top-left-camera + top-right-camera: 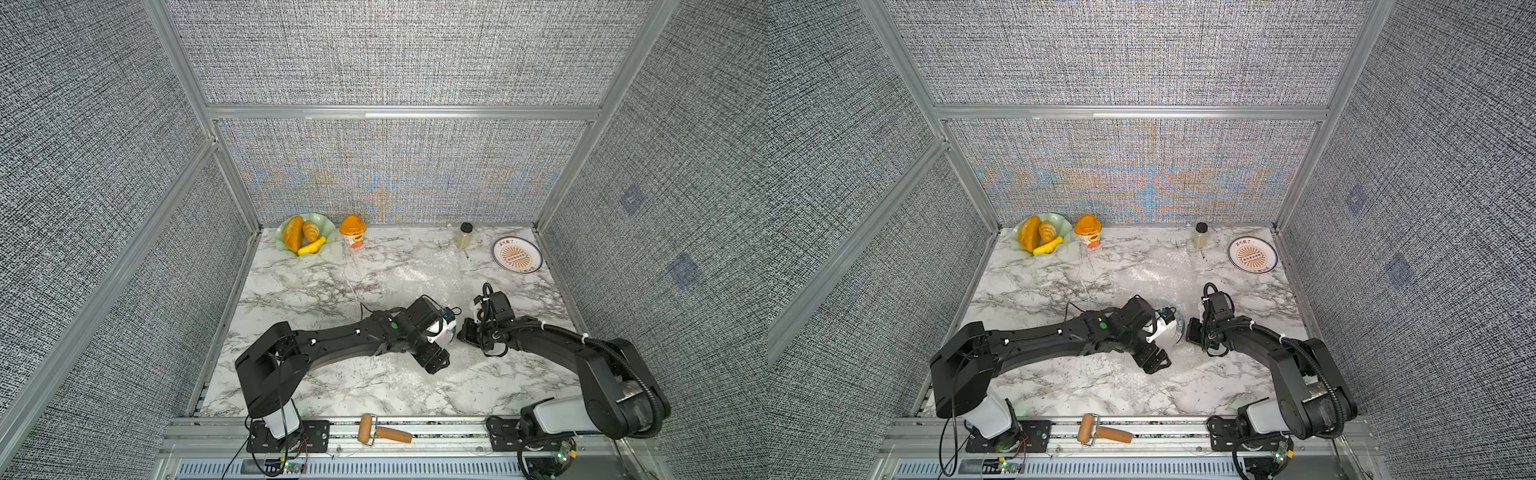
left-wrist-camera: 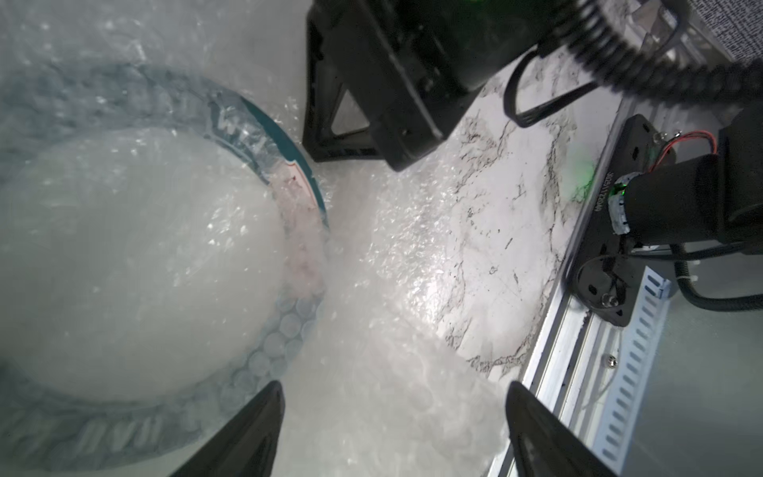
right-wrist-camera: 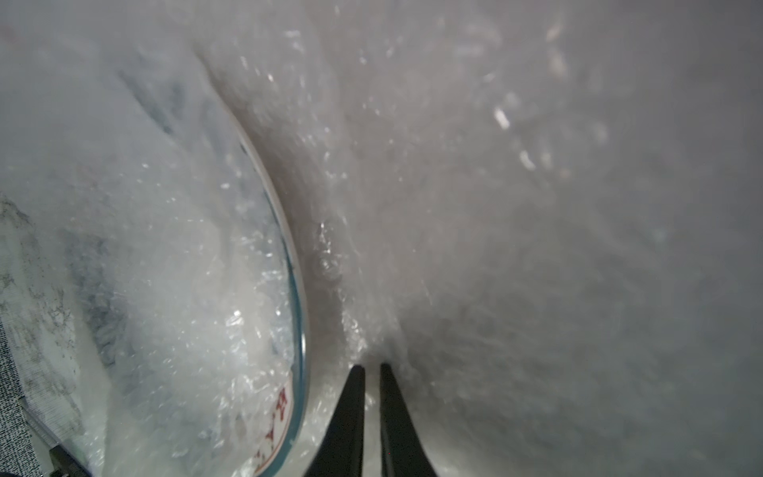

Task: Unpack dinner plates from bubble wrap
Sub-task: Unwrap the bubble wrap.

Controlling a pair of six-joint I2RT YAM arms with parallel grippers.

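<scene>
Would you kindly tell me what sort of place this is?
Probably a robot test booth: grey woven wall panels in aluminium framing, a marble-patterned tabletop, and two black robot arms bolted at its front.

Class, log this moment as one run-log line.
left gripper: open over bubble wrap | right gripper: shut on bubble wrap | teal-rimmed plate: mostly under wrap | sunburst plate: bare, far right corner
</scene>
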